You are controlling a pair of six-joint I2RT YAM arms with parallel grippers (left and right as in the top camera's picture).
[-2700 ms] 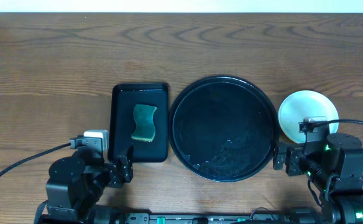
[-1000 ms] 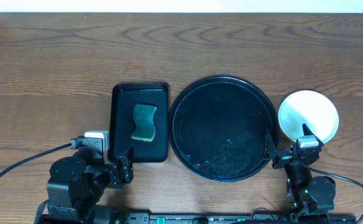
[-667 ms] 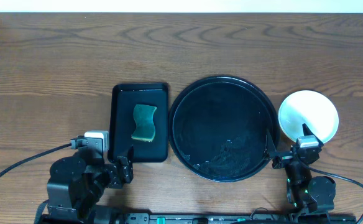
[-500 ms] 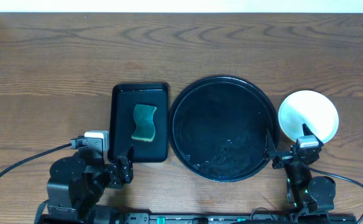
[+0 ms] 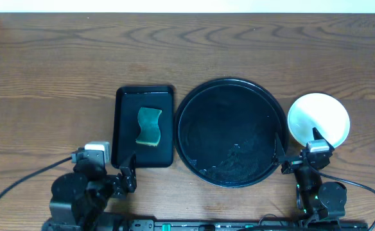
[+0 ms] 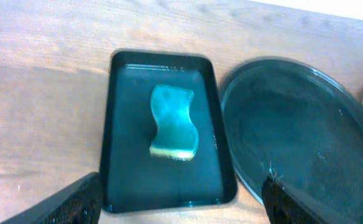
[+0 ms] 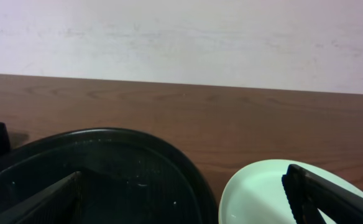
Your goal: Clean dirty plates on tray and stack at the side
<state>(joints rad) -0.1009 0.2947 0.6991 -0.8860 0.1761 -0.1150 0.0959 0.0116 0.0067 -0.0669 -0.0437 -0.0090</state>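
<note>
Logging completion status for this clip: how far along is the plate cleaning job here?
Looks done or nearly so. Done: the round tray holds no plates, and the plates sit beside it, though how many are stacked cannot be told from above. The sponge lies in the small tray. In hand: nothing; the left gripper and right gripper are open and empty. Left: nothing visible.

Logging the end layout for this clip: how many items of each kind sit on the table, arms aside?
Round black tray: 1
Rectangular black tray: 1
Sponge: 1
Plate: 1 seen from above; any stacked beneath cannot be told
Total: 4 visible
</note>
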